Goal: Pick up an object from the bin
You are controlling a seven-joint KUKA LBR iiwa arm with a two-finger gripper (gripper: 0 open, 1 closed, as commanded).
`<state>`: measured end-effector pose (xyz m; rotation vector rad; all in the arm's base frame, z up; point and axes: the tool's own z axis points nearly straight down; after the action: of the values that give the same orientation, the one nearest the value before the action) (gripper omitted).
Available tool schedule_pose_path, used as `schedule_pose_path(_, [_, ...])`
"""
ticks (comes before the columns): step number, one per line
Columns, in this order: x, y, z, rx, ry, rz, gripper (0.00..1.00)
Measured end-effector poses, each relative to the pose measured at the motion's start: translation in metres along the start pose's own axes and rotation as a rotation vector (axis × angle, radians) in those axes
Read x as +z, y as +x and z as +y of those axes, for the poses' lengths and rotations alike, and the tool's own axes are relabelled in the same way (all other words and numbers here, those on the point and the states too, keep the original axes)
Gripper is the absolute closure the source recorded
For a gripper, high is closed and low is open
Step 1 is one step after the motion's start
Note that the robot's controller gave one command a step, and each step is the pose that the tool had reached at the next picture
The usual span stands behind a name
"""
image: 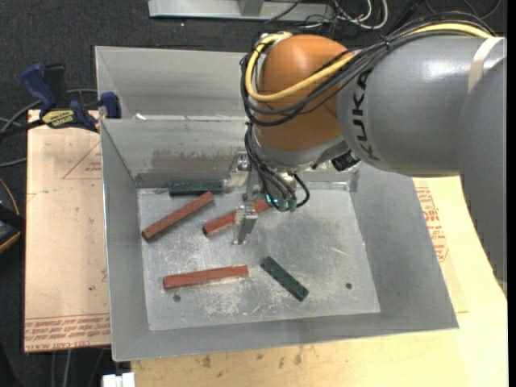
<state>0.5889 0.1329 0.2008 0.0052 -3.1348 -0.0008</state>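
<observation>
Since the gripper [243,227] stands low over the floor of the bin [403,297], just left of the frame's centre and right at a short reddish-brown bar [219,226], that bar looks to be the thing in hand. It lies flat and tilted, its left end lower in the frame. A reddish bit just right of the gripper seems to be its other end, so the gripper crosses it near the middle. Whether the fingers are apart or clamped on the bar cannot be told from this view.

A longer reddish-brown bar [177,218] lies near on the left but apart. A dark green bar [193,189] rests along the back wall at upper left. Lower in the frame, another reddish-brown bar [205,277] and a second dark green bar [284,278] lie well apart from the gripper.

Doing this step well probably means taking the short bar across its narrow width, close to its middle, so that it hangs level instead of tipping. The bar is thin and flat on bare metal, so the grip would need to reach right down to the floor, or it may slip over the top edge. A straight upward lift seems safest, given the sloping back wall close behind.
</observation>
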Motion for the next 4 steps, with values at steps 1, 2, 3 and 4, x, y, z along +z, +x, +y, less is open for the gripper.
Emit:
schedule_pose_path(1, [-0.005, -0.002, -0.001, 0.003, -0.001, -0.008, 0.0])
schedule_pose_path(2, [0.037, -0.001, -0.008, -0.025, -0.002, -0.016, 0.0])
schedule_pose_path(3, [0.121, -0.028, -0.027, 0.014, -0.006, -0.022, 1.0])
schedule_pose_path(4, [0.121, -0.028, -0.027, 0.014, -0.006, -0.022, 1.0])
